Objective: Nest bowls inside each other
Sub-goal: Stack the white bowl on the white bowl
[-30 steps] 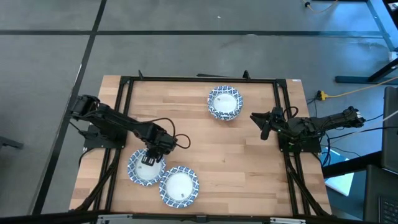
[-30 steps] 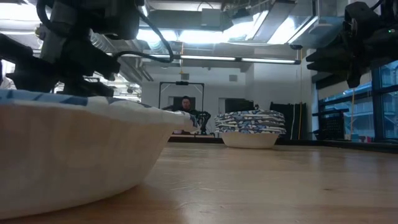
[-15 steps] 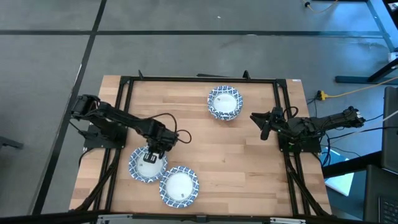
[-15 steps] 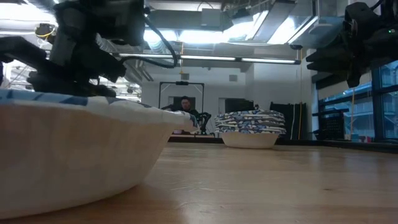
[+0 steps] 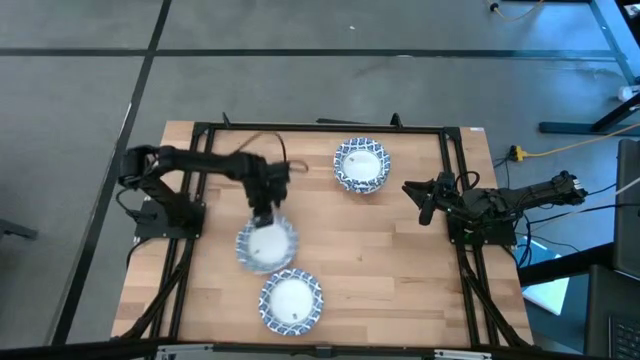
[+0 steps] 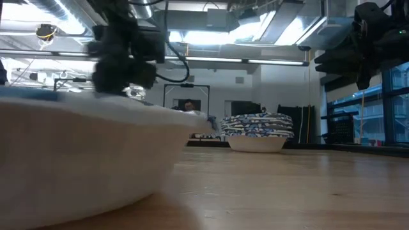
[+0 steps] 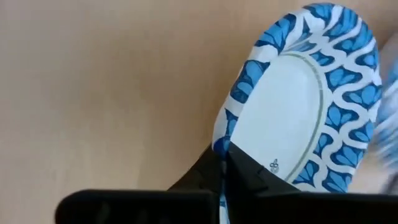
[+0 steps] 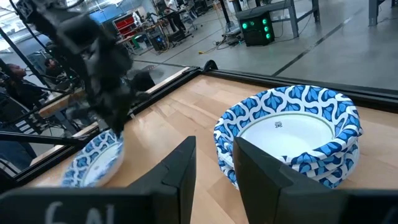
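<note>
Three bowls (image 5: pixel 361 165) (image 5: pixel 266 243) (image 5: pixel 291 301), two arms (image 5: pixel 200 165) (image 5: pixel 500 200)

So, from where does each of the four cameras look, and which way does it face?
High view: above the table, facing straight down; both arms show.
Low view: at table-top height, facing level across; a near bowl fills the foreground.
Left wrist view: on the left arm, facing the carried bowl clamped in the left pincer.
Right wrist view: on the right arm, past the right pincer toward the bowl stack.
High and low views share that stack.

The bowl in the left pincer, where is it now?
In the high view, the bowl hangs left of centre, gripped at its rim by the left pincer, above the front bowl.
</note>
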`<state>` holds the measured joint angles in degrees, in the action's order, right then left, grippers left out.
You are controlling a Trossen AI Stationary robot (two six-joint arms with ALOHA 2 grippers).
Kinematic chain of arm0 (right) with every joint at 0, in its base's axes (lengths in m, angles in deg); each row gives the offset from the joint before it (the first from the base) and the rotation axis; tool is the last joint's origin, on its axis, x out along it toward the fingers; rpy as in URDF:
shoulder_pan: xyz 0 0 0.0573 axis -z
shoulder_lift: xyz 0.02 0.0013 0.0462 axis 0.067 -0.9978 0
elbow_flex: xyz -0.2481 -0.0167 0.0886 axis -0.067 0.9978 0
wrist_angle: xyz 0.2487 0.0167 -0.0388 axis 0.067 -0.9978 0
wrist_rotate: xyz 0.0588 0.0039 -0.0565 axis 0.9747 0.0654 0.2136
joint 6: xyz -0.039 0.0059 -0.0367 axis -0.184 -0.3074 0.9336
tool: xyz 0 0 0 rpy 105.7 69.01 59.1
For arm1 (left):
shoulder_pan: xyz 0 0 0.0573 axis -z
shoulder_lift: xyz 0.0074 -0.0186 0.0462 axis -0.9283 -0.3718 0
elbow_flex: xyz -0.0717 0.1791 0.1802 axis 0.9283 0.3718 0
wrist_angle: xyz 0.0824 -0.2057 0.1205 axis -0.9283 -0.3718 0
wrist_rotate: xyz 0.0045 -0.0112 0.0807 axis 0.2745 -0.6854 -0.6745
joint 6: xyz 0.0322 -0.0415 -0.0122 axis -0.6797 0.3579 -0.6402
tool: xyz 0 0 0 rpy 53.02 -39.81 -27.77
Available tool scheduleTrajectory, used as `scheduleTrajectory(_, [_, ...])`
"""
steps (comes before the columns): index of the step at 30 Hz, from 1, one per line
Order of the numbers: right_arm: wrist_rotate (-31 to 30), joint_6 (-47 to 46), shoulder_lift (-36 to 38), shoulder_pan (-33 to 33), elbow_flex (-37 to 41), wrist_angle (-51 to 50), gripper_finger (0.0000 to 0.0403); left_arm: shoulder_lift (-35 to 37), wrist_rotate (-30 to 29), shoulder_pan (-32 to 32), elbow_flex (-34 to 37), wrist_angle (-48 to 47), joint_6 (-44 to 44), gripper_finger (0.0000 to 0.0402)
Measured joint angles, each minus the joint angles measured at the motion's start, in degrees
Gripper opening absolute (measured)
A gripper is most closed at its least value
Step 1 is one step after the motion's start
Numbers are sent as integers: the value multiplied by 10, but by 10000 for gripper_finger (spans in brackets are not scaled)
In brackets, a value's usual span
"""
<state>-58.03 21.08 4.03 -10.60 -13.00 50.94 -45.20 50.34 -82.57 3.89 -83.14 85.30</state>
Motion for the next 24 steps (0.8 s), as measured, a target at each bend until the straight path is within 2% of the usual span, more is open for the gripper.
scheduleTrajectory(5, [0,1,0,0,0,0,108,0,65,-77,-77,15,37,1])
scheduleTrajectory(13, [0,4,0,0,0,0,108,-26,68,-170,-252,82,109,0])
scheduleTrajectory(17, [0,4,0,0,0,0,108,-86,75,-198,-349,73,131,0])
scheduleTrajectory(24, [0,4,0,0,0,-1,108,-222,120,-199,-495,74,159,0])
